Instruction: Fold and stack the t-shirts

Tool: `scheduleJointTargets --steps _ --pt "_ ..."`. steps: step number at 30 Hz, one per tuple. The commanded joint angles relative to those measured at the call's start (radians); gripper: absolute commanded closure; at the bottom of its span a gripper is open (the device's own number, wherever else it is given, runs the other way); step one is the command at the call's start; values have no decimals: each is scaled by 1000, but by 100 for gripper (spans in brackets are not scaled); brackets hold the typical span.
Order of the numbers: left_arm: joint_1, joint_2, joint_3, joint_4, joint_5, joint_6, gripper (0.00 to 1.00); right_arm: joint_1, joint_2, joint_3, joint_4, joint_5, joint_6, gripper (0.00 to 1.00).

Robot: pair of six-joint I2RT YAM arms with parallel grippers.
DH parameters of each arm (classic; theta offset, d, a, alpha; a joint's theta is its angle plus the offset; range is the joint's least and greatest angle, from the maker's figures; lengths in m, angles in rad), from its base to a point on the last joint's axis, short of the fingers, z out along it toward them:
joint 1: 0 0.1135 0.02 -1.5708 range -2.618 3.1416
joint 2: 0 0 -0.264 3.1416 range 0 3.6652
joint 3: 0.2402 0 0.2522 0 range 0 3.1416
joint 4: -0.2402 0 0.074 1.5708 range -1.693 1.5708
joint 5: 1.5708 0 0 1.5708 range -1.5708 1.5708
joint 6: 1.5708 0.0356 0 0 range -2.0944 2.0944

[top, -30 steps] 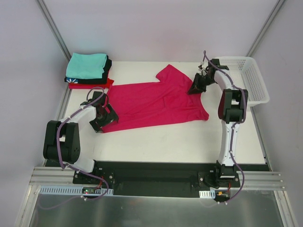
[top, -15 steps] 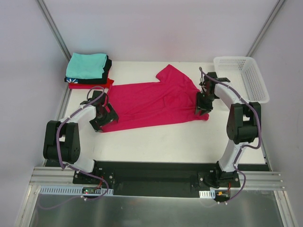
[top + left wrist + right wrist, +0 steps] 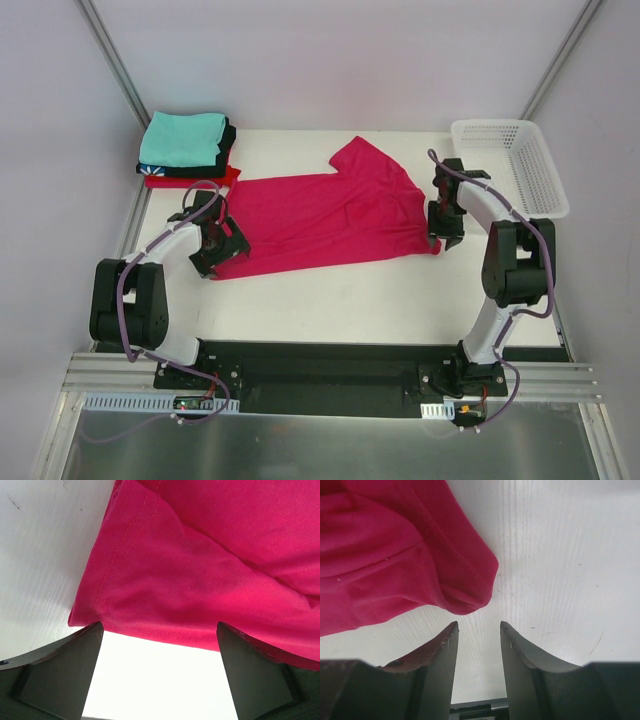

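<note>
The crimson-pink t-shirt [image 3: 330,215] lies spread flat on the white table, one sleeve pointing to the far side. My left gripper [image 3: 212,252] is open at the shirt's near left corner. In the left wrist view [image 3: 160,650] the hem [image 3: 165,595] lies just ahead of the wide-apart fingers [image 3: 60,670], with nothing between them. My right gripper [image 3: 440,236] is open at the near right corner. In the right wrist view [image 3: 479,627] the shirt's corner [image 3: 470,587] sits just beyond the fingertips, ungripped. Folded teal [image 3: 182,138], black [image 3: 228,140] and red [image 3: 190,180] shirts are stacked at the back left.
A white mesh basket [image 3: 555,200] stands at the back right, close behind my right arm. Bare white table [image 3: 350,300] lies between the shirt and the arm bases. Grey walls and metal posts enclose the table.
My right arm has swung from the shirt's far right sleeve toward me, down to the near right corner. The left arm and the shirt have hardly moved.
</note>
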Motion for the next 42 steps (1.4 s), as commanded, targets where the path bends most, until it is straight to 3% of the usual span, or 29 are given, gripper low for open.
scheduleJointTargets --steps 1,10,18,20,22,23,36,42 --pt "-3 -40 20 -25 24 12 3 -13 -20 48 -8 37 -11 60" --pt "-3 -48 18 -26 26 13 4 -34 60 44 30 2 -8 78" --pt "-3 -60 20 -29 18 18 3 -40 108 36 51 -2 -2 77" --pt "-3 -59 21 -31 22 16 3 -40 112 32 54 6 -4 83" --pt "-3 -60 21 -31 24 16 4 -45 117 24 51 18 -5 98" --pt "-3 -62 20 -32 22 18 4 -46 118 21 51 20 -5 99" --pt "7 -102 -19 -32 10 32 4 -65 106 15 42 156 -10 99" --pt "14 -99 -14 -32 19 29 3 -65 117 25 28 141 -10 99"
